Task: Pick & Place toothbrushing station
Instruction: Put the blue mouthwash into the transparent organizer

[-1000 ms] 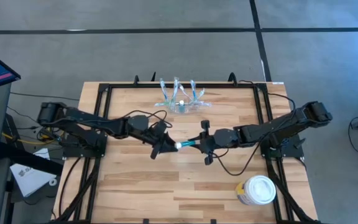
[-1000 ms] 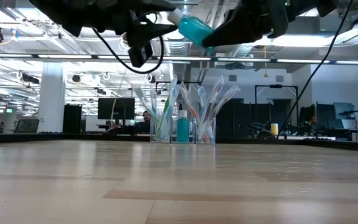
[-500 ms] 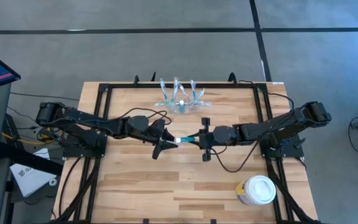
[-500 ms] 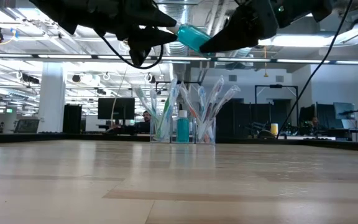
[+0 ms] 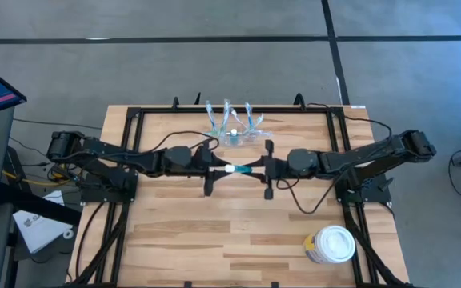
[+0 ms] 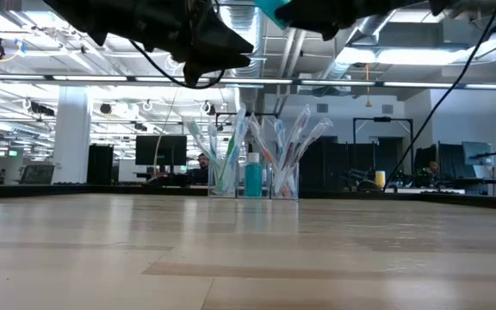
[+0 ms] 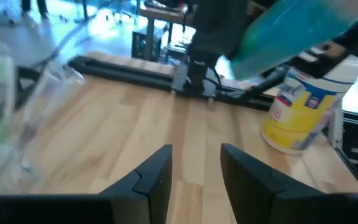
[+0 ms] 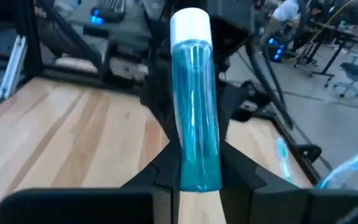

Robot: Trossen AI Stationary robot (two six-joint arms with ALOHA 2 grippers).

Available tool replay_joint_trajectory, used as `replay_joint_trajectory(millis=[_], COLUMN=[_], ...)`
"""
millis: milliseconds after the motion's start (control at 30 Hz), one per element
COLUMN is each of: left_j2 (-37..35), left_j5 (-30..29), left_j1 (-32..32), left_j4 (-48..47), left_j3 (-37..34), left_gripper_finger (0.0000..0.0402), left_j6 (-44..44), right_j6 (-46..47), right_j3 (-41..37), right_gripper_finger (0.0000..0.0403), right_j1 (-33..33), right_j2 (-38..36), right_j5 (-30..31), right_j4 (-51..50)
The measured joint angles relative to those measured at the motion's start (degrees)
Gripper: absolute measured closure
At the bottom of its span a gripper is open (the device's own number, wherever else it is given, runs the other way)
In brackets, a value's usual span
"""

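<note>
The toothbrushing station is a clear holder with toothbrushes standing in it, resting on its base at the table's far middle; the low view also shows the station. Above the table's middle my right gripper is shut on a teal bottle with a white cap. The cap points toward my left gripper. In the left wrist view my left gripper is open with nothing between its fingers, and the bottle shows beyond them. My right gripper pinches the teal bottle's bottom end between its two fingers. The fingers come nearly level from the table's right and lie along the bottle. The bottle sticks out past the fingertips, its white cap foremost, lifted well clear of the table.
A round tub with a white lid and yellow label stands near the front right corner. A black frame runs around the table's edges. Bare wood lies below both grippers.
My right gripper has risen and gone toward the table's far edge with the teal bottle, which has swung from slanting to lying along the left-right line. My left gripper has rolled and its tips have swung toward the far edge, staying open.
</note>
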Motion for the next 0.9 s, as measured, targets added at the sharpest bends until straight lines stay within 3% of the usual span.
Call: replay_joint_trajectory(millis=[167, 467, 700, 900], left_j2=[0.00, -0.92, -4.83, -6.25], left_j5=[-0.51, -7.89, -8.20, -7.45], left_j1=[-1.52, -3.74, -4.24, -5.34], left_j4=[2.70, 5.99, 8.52, 18.64], left_j3=[-0.07, -0.21, -2.32, -7.11], left_gripper_finger=[0.0270, 0.0270, 0.0270, 0.0270], left_j6=[4.23, 12.69, 15.43, 15.73], right_j6=[2.35, 3.20, 3.17, 2.98], right_j3=[-0.02, 0.00, 0.00, 0.00], right_gripper_finger=[0.0338, 0.0338, 0.0338, 0.0338], right_j1=[-1.63, -2.80, -2.69, -2.69], right_j2=[-0.36, -0.54, -0.54, -0.54], right_j5=[-0.71, -2.36, -2.92, -3.54], right_j4=[-0.40, -0.04, -0.25, 1.00])
